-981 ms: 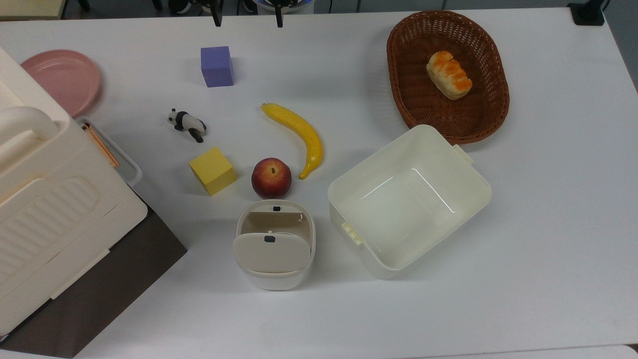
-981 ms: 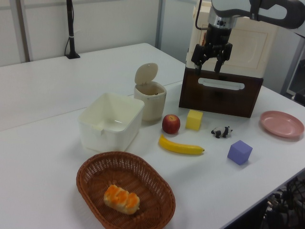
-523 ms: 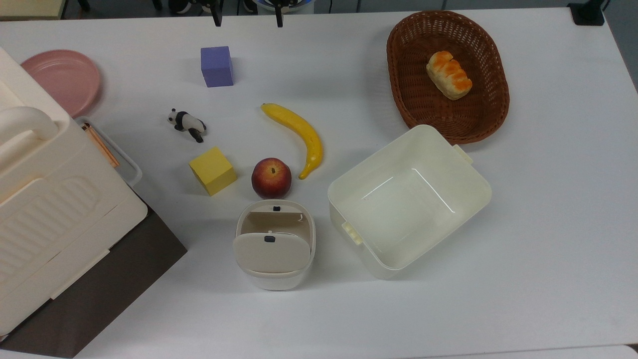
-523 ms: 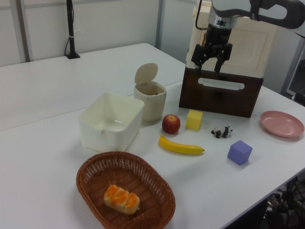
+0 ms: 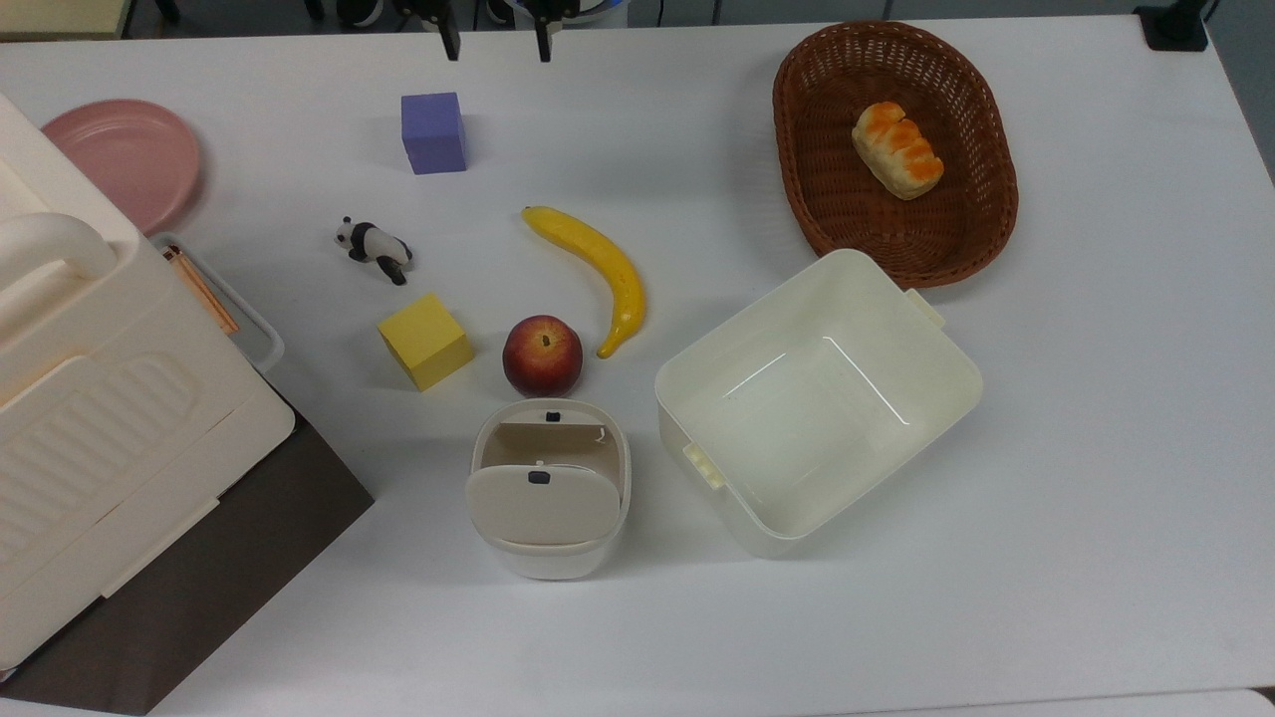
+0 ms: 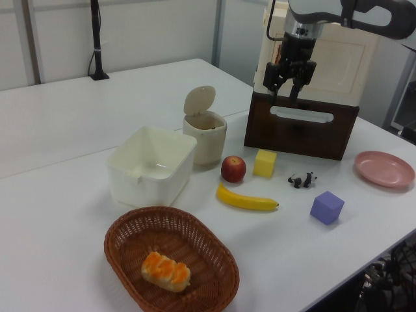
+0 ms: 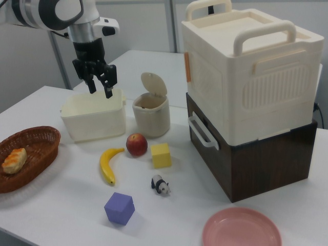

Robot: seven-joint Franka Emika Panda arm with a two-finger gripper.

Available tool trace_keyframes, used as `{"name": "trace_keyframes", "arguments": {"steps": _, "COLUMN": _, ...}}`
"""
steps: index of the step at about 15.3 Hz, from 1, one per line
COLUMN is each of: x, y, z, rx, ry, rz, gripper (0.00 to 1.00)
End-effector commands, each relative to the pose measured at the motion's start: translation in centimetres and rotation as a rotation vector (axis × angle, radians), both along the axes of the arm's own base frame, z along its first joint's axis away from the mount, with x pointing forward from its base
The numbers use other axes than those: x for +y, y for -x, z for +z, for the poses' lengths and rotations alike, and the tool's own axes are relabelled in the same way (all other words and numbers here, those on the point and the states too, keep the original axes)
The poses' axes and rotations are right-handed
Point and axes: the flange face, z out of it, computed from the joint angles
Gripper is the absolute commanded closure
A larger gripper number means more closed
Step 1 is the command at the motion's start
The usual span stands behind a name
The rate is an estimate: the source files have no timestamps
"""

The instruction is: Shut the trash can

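The only thing that has changed in the last second is the gripper [image 5: 495, 45]. Its two fingers have come nearer to each other, yet a clear gap stays between them and they hold nothing. In the top view the fingertips reach in at the far edge of the table [image 5: 1096, 498], beyond the purple cube [image 5: 433, 132]. In the left view the gripper [image 6: 286, 91] hangs high in the air in front of the big box [image 6: 312, 65], and in the right view it [image 7: 101, 89] is seen above the tub [image 7: 92, 120], well apart from the can. The arm itself has not moved toward anything, as far as I can see. The trash can [image 5: 548, 488] stands where it stood, near the top view's lower edge of the table, just beside the tub [image 5: 827, 388] and close to the apple [image 5: 543, 356]. Its lid [image 5: 538, 506] is up as before; in the left view the lid [image 6: 199, 101] rises from the back rim of the can [image 6: 207, 140], and the right view shows the same with the lid [image 7: 154, 84] over the open can [image 7: 151, 118]. So I judge that the task is not yet begun in earnest: the narrowing fingers look like a preparation for pushing the lid down, and the whole approach to the can remains to be done.
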Motion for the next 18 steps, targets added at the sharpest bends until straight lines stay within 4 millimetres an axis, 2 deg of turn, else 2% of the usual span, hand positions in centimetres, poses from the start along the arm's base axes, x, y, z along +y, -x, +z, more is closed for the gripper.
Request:
{"name": "trace_keyframes", "arguments": {"steps": 1, "x": 0.1, "y": 0.6, "z": 0.1, "rx": -0.012, "ry": -0.030, "rz": 0.025, "gripper": 1.00}}
{"name": "trace_keyframes", "arguments": {"steps": 6, "x": 0.1, "y": 0.5, "z": 0.0, "rx": -0.016, "ry": -0.038, "rz": 0.026, "gripper": 1.00}}
{"name": "trace_keyframes", "arguments": {"steps": 9, "x": 0.1, "y": -0.2, "z": 0.1, "rx": -0.050, "ry": -0.058, "rz": 0.008, "gripper": 1.00}}
{"name": "trace_keyframes", "arguments": {"steps": 11, "x": 0.0, "y": -1.8, "z": -0.5, "rx": -0.101, "ry": -0.072, "rz": -0.012, "gripper": 1.00}}
{"name": "trace_keyframes", "arguments": {"steps": 13, "x": 0.0, "y": -3.6, "z": -0.2, "rx": -0.175, "ry": -0.073, "rz": -0.041, "gripper": 1.00}}
{"name": "trace_keyframes", "arguments": {"steps": 15, "x": -1.0, "y": -5.7, "z": -1.2, "rx": -0.217, "ry": -0.056, "rz": -0.085, "gripper": 1.00}}
{"name": "trace_keyframes", "arguments": {"steps": 18, "x": -0.9, "y": -8.4, "z": -2.5, "rx": -0.278, "ry": -0.036, "rz": -0.083, "gripper": 1.00}}
